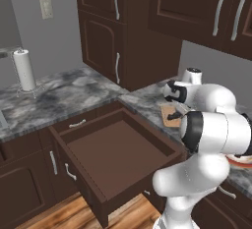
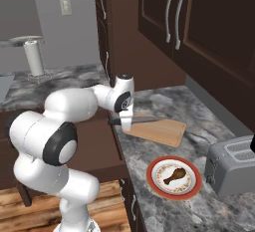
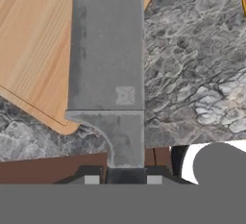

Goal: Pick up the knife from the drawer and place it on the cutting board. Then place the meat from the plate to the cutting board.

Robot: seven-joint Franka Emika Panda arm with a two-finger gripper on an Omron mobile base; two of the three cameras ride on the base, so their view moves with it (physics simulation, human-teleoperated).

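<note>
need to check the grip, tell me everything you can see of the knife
The knife has a broad, flat dark-grey blade that narrows to a neck running down between the gripper fingers, which are shut on it. The handle sticks out past the gripper. Held roughly level, the blade reaches out over the near corner of the cutting board and the marbled counter.
</note>
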